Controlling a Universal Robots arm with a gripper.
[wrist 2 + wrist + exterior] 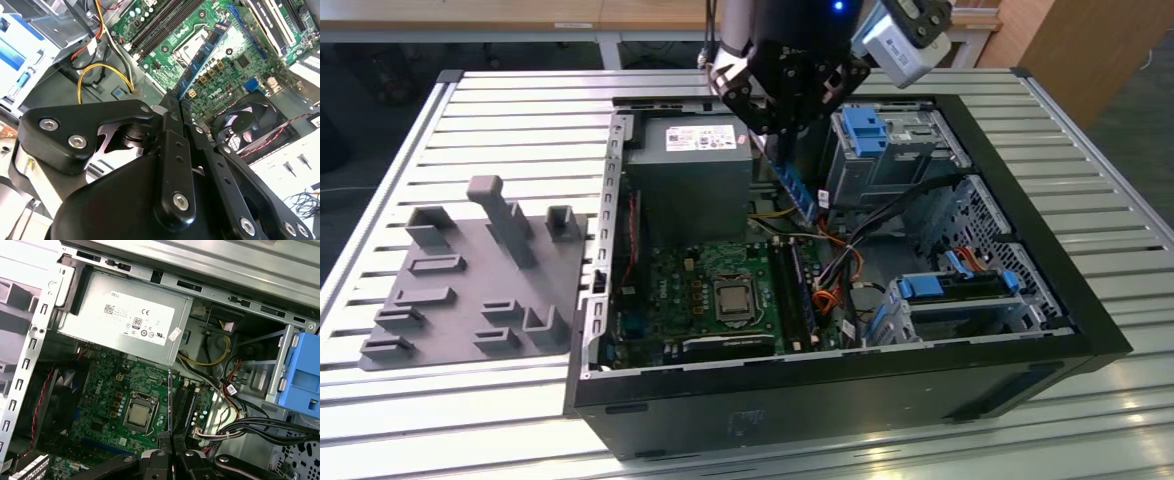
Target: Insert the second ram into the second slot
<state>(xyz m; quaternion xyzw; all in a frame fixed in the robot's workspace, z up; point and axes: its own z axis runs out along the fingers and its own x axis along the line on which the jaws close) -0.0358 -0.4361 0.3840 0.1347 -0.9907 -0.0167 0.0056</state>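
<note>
My gripper [781, 150] hangs over the open computer case [1014, 150], shut on the second ram [797, 195], a thin blue strip that points down toward the motherboard. In the second wrist view the black fingers [170, 150] clamp the strip's near end and the second ram [207, 50] stretches out over the green board. In the first wrist view my gripper [170, 452] holds the ram [170, 410] edge-on, just beside the dark memory slots [184, 402]. The slots [790, 285] lie well below the ram's lower end. I cannot tell which slot is the second one.
A grey power supply [694, 180] stands beside the ram. The processor socket [734, 298] lies beside the slots. Black and orange cables [881, 215] cross toward light-blue drive clips [867, 130]. A case fan [245, 120] sits by the board. A grey holder block [467, 280] rests on the slatted table.
</note>
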